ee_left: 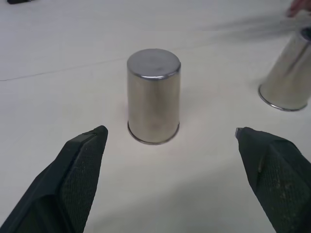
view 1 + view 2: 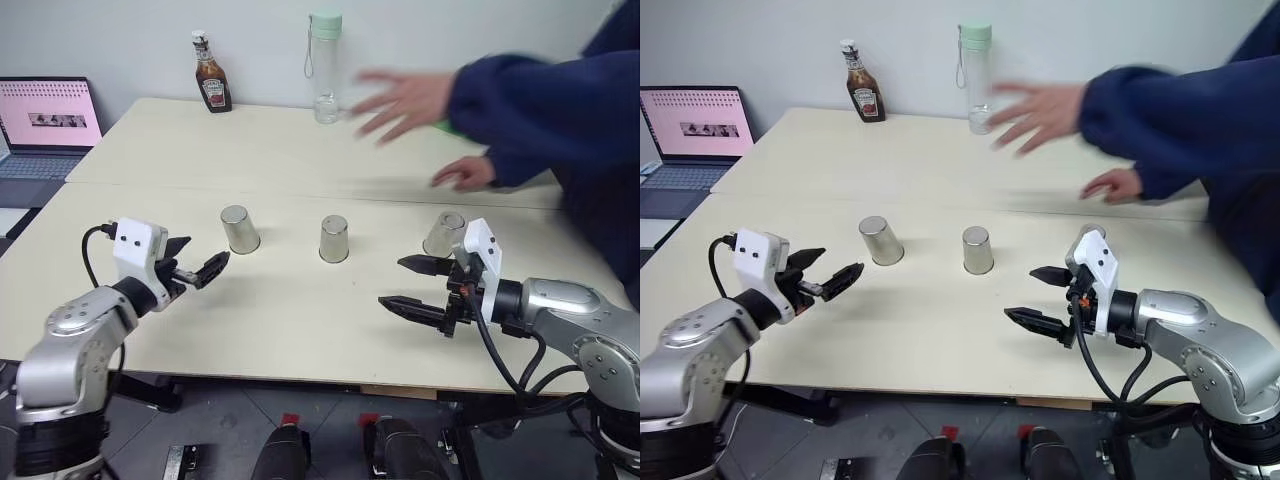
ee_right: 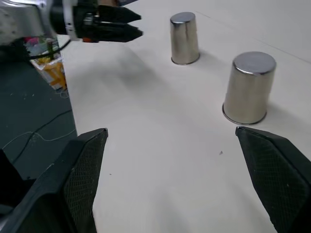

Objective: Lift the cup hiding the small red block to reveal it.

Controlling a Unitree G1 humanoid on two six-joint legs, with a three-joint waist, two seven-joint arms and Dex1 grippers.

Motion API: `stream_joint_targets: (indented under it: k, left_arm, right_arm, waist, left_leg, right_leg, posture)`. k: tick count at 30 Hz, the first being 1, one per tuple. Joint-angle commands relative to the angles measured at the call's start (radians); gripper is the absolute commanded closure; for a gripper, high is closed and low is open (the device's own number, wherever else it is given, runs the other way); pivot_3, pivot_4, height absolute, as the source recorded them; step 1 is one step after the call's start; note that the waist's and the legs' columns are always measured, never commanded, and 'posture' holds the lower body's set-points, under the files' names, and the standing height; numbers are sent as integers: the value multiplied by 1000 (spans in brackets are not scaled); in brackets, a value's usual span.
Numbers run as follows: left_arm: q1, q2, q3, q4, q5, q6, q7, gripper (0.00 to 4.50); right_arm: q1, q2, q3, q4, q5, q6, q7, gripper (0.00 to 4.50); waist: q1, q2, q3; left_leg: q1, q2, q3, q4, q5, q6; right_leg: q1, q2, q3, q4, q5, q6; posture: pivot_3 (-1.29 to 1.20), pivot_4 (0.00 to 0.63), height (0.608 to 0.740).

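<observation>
Three alike silver cups stand upside down in a row on the table: a left cup (image 2: 240,229), a middle cup (image 2: 334,239) and a right cup (image 2: 444,233). The small red block is hidden, and I cannot tell which cup covers it. My left gripper (image 2: 198,258) is open, low over the table, just short of the left cup (image 1: 153,96) and pointing at it. My right gripper (image 2: 392,282) is open too, in front of the right cup and pointing left toward the middle cup (image 3: 249,87). Neither gripper touches a cup.
A person in a dark blue sleeve leans in from the right, one hand (image 2: 400,100) in the air, the other hand (image 2: 465,173) resting on the table behind the right cup. At the back stand a sauce bottle (image 2: 212,85) and a water bottle (image 2: 325,68). A laptop (image 2: 48,120) is far left.
</observation>
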Motion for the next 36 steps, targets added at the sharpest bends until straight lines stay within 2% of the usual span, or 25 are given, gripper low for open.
stream_joint_targets:
  k: [1, 6, 16, 18, 25, 30, 36]
  left_arm:
    - [-57, -49, -40, 71, 65, -98, 57, 0]
    - [-146, -130, -106, 230, 125, -211, 77, 0]
    - [-345, -190, -163, 557, 225, -384, 113, 0]
    - [-357, -190, -171, 590, 237, -410, 108, 377]
    - [-368, -199, -166, 625, 232, -450, 87, 1711]
    - [-407, -164, -144, 557, 222, -415, 101, 1733]
    - [-376, -68, -59, 402, 185, -245, 143, 1733]
  right_arm:
    - [-32, 4, 29, -15, -32, -74, 7, 28]
    - [-51, 18, 55, -7, -45, -90, -13, 28]
    - [-51, 20, 47, -36, -19, -53, -74, 28]
    - [-50, 18, 47, -40, -22, -50, -84, 0]
    - [-55, 28, 20, -38, 7, -23, -127, 0]
    - [-61, 24, 17, -40, 30, -15, -137, 0]
    - [-66, 33, 26, -37, 43, -13, -139, 0]
  waist:
    - [0, 0, 0]
    - [1, 0, 0]
    - [2, -1, 0]
    - [0, -1, 0]
    - [-1, -1, 0]
    - [-1, -1, 0]
    - [-8, -1, 0]
  left_leg:
    - [0, 0, 0, 0, 0, 0]
    - [0, 0, 0, 0, 0, 0]
    - [-1, 0, -1, 0, 0, 0]
    - [-1, 0, 0, 0, 0, 0]
    - [-1, 0, -1, 0, 0, 0]
    - [-1, 0, -1, 0, 0, 0]
    - [-1, 0, 0, -1, 0, 0]
  right_leg:
    - [0, 0, 0, 0, 0, 0]
    - [0, 0, 0, 0, 0, 0]
    - [0, 0, 0, 0, 1, 0]
    - [0, 0, 0, 0, 1, 0]
    - [0, 0, 0, 0, 2, -1]
    - [0, 0, 0, 0, 2, 0]
    - [-1, 0, 0, 0, 2, 0]
  posture:
    - [0, 150, 740]
    - [0, 150, 740]
    - [0, 150, 740]
    - [0, 150, 740]
    - [0, 150, 740]
    - [0, 150, 740]
    - [0, 150, 740]
